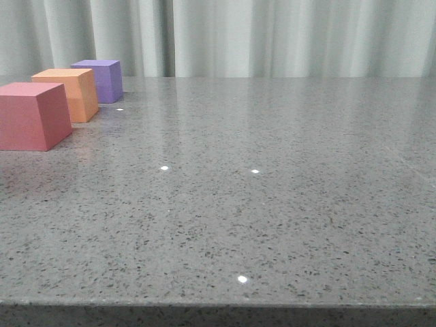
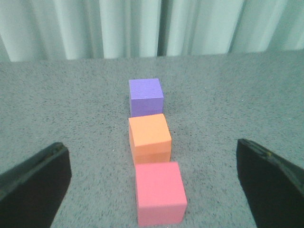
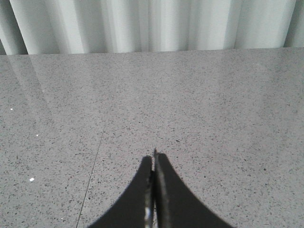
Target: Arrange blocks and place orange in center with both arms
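Observation:
Three cubes stand in a row at the far left of the table: red-pink cube nearest, orange cube in the middle, purple cube farthest. The left wrist view shows the same row: red-pink, orange, purple. My left gripper is open wide, its fingers far apart on either side of the red-pink cube, touching nothing. My right gripper is shut and empty over bare table, no cube in its view. Neither gripper shows in the front view.
The grey speckled table runs to a front edge near the camera. A pale curtain hangs behind the table's far edge. A thin seam line crosses the table in the right wrist view.

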Controlling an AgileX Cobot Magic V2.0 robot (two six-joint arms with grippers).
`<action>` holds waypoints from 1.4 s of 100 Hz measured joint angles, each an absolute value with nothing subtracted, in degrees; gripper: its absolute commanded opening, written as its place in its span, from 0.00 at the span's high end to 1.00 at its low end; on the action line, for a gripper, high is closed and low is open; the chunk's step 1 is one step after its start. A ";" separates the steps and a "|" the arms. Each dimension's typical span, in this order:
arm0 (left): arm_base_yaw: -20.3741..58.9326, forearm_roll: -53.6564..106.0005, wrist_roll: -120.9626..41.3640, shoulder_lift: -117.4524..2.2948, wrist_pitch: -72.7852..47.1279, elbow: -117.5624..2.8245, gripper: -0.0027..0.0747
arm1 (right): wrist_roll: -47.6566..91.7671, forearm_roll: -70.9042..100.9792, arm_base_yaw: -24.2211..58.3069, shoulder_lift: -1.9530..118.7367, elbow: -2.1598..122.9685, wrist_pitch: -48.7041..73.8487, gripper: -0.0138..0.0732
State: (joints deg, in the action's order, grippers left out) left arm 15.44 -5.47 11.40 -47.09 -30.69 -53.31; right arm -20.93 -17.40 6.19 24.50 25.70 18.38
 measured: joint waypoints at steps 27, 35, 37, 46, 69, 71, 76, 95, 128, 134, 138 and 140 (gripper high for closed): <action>15.44 -6.00 11.40 -17.80 -29.51 -36.05 0.24 | -20.93 -17.40 6.19 24.50 25.70 18.38 0.97; 15.44 -6.00 11.40 -10.86 -29.51 -32.35 0.42 | -20.93 -17.40 6.19 24.50 25.70 18.38 0.97; 15.44 -6.00 11.40 -9.26 -29.51 -31.55 0.47 | -20.93 -17.40 6.19 24.50 25.70 18.38 0.97; 15.44 -6.14 11.40 -3.87 -29.51 -28.68 0.74 | -20.93 -17.40 6.19 24.50 25.70 18.38 0.97; 15.44 -6.18 11.40 -1.02 -29.51 -22.89 0.99 | -20.93 -17.40 6.19 24.50 25.70 18.38 0.97; 15.44 -6.18 11.40 -1.02 -29.51 -22.51 0.99 | -20.93 -17.40 6.19 24.50 25.70 18.38 0.97; 15.44 -6.18 11.40 -1.02 -29.51 -21.85 0.99 | -20.93 -17.40 6.19 24.50 25.70 18.38 0.97; 15.44 -6.18 11.40 -1.02 -29.51 -19.31 0.99 | -20.93 -17.40 6.19 24.50 25.70 18.38 0.97; 15.44 -6.18 11.40 -1.02 -29.51 -17.44 0.99 | -20.93 -17.40 6.19 24.50 25.70 18.38 0.97; 15.44 -6.18 11.40 -1.02 -29.33 -17.21 0.99 | -20.93 -17.40 6.19 24.50 25.70 18.38 0.97; 15.44 -6.18 11.40 -1.02 -28.80 -16.72 0.99 | -20.93 -17.40 6.19 24.50 25.70 18.38 0.97; 15.44 -6.18 11.40 -1.02 -28.67 -16.41 0.99 | -20.93 -17.40 6.19 24.50 25.70 18.38 0.97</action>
